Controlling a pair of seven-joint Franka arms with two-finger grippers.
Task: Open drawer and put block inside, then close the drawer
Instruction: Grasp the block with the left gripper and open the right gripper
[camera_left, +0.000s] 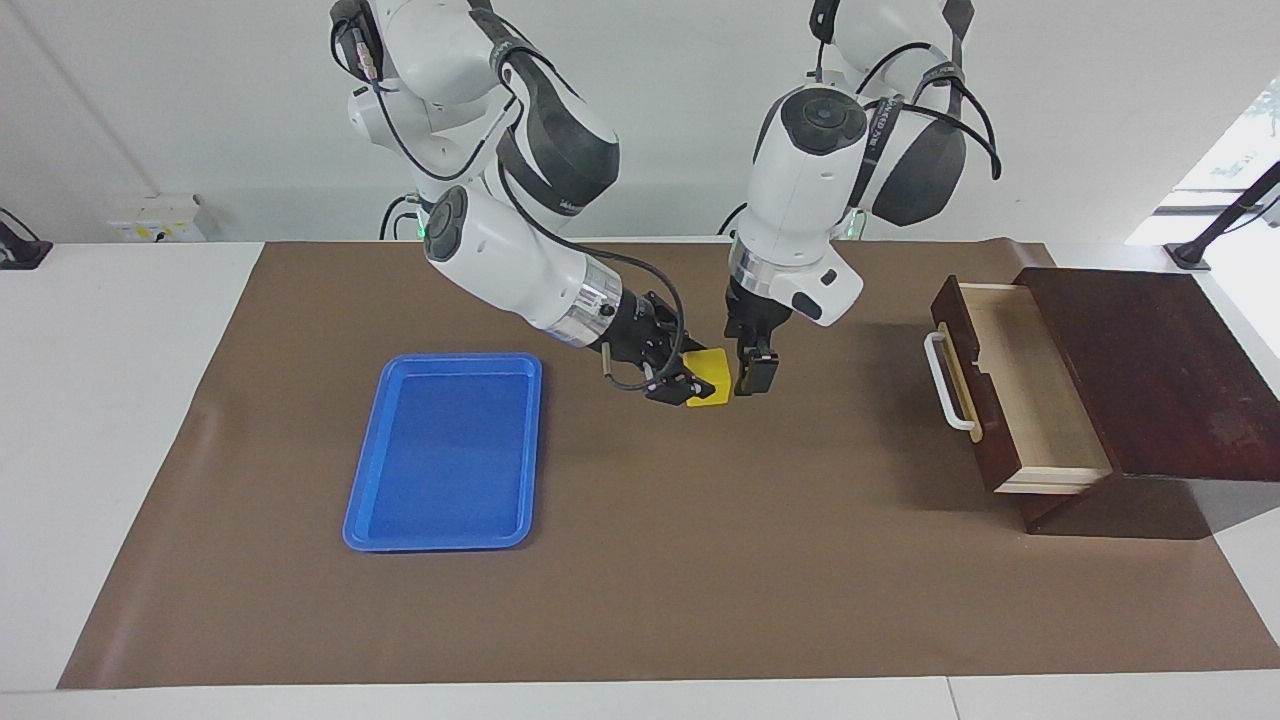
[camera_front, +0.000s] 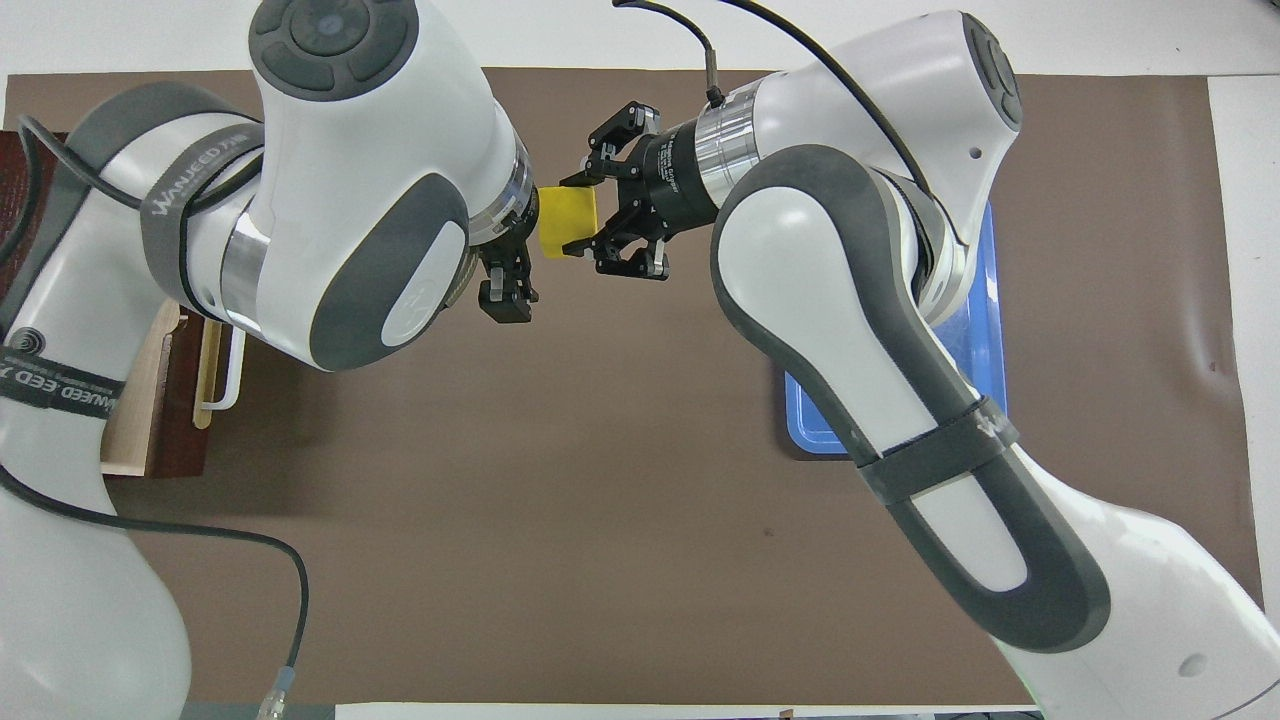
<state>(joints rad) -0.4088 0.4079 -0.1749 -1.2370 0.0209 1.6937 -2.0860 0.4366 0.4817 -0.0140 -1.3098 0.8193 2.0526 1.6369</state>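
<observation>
The right gripper (camera_left: 690, 385) is clenched on the block (camera_left: 710, 390), a small yellow cube that it carries in the air over the brown mat (camera_left: 640, 560), above the middle of the counter (camera_left: 120, 400) between the blue tray (camera_left: 445, 450) and the drawer (camera_left: 990, 390). In the overhead view the block (camera_front: 567, 222) sits between the right gripper's (camera_front: 580, 215) black fingertips (camera_front: 578, 178), which press on two of its faces, while the gripper's outer links splay to either side. The left gripper (camera_left: 755, 378) hangs just beside the block, on the side toward the drawer, pointing down; its tip is level with the block and so close that contact cannot be told. Whether the left gripper's fingers are spread or together cannot be told from either view. The drawer is pulled open out of its dark wooden box (camera_left: 1150, 370) at the left arm's end of the counter, its pale wood inside showing and its white handle (camera_left: 945, 385) facing the middle of the counter. The blue tray lies flat on the mat toward the right arm's end, well apart from the drawer
</observation>
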